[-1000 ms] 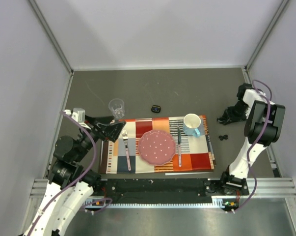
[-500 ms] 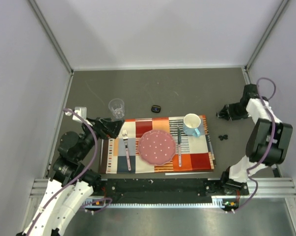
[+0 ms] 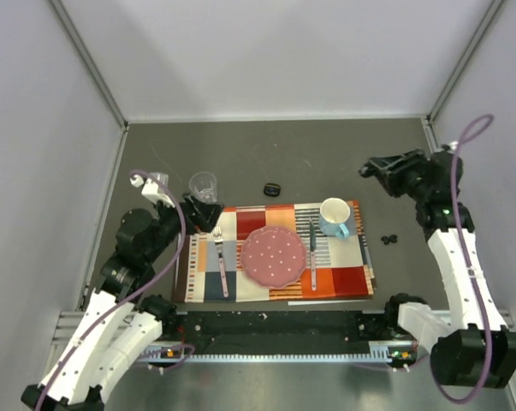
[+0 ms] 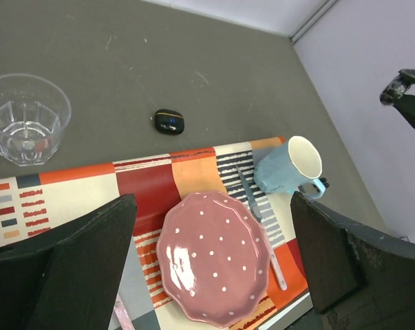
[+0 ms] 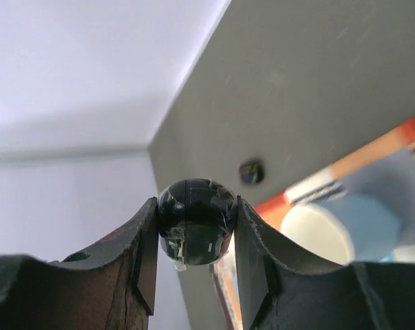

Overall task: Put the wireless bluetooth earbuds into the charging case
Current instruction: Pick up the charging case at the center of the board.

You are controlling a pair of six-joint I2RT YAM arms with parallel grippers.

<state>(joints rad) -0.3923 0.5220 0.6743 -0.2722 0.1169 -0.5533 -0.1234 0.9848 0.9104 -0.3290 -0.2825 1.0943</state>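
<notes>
Grey bench (image 3: 326,158) enclosed by pale walls carries a multicoloured patchwork placemat (image 3: 347,278) holding a pink white-dotted plate (image 3: 274,255), a pale blue mug (image 3: 335,217), a fork (image 3: 219,261) and a knife (image 3: 312,248). A clear glass tumbler (image 3: 204,185) and a small dark oval object (image 3: 272,188) sit on the bare surface beyond the mat. The two tiny black wireless earbuds (image 3: 389,239) lie close together on the bench just right of the placemat, near the mug. The right fingers (image 5: 142,254) are pressed against both sides of the glossy black rounded charging case (image 5: 197,220), lifted off the bench. The left fingers (image 4: 83,254) are spread wide apart over the placemat, holding nothing.
</notes>
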